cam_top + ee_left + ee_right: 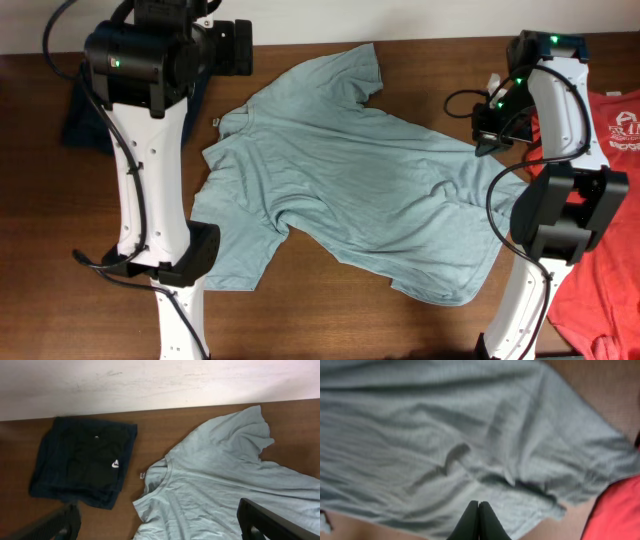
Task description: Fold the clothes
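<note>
Left arm [145,170], right arm [565,100]: white, black joints; looped black cables [489,200]; green lights [116,62]; black claw fingers [470,522].

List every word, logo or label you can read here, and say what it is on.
No text is legible enough to quote.
On the red T-shirt, the white chest print: too small to read.
On the dark folded garment, a small white logo: no letters legible.
On the blue-grey T-shirt, the neck tag: too small to read.
</note>
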Robot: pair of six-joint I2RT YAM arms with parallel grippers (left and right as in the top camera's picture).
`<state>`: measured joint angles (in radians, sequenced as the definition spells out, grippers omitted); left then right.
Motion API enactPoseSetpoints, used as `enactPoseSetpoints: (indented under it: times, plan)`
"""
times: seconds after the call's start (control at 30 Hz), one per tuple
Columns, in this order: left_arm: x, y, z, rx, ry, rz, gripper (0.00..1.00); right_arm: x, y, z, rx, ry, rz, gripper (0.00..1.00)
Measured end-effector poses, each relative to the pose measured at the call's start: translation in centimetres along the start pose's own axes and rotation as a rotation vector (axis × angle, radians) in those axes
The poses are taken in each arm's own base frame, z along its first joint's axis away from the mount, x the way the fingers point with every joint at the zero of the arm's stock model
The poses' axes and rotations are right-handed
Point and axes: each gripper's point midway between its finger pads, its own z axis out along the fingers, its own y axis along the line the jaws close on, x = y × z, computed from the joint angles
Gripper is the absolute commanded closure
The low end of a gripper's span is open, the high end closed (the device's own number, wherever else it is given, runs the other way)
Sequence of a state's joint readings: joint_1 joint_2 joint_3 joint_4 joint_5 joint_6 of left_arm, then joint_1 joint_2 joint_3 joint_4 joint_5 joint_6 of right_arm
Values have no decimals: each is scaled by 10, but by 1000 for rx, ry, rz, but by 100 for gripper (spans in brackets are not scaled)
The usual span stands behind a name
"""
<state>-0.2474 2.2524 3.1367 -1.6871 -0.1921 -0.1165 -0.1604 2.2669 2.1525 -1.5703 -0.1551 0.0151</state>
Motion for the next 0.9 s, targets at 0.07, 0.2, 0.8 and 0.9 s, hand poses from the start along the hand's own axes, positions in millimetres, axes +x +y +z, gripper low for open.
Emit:
enactPoseSetpoints:
  times: [0.07,0.2,0.8,0.9]
  plan:
    - [0,0,0,0,0,0,1,-6,1,3,0,-16,-4,96]
    - [0,0,0,0,0,0,1,-26,-5,10,15,-75,11,96]
    - [0,0,0,0,0,0,1,16,-82,31,28,88,246,96]
    - [0,0,0,0,0,0,1,19,-82,52,29,106,259,96]
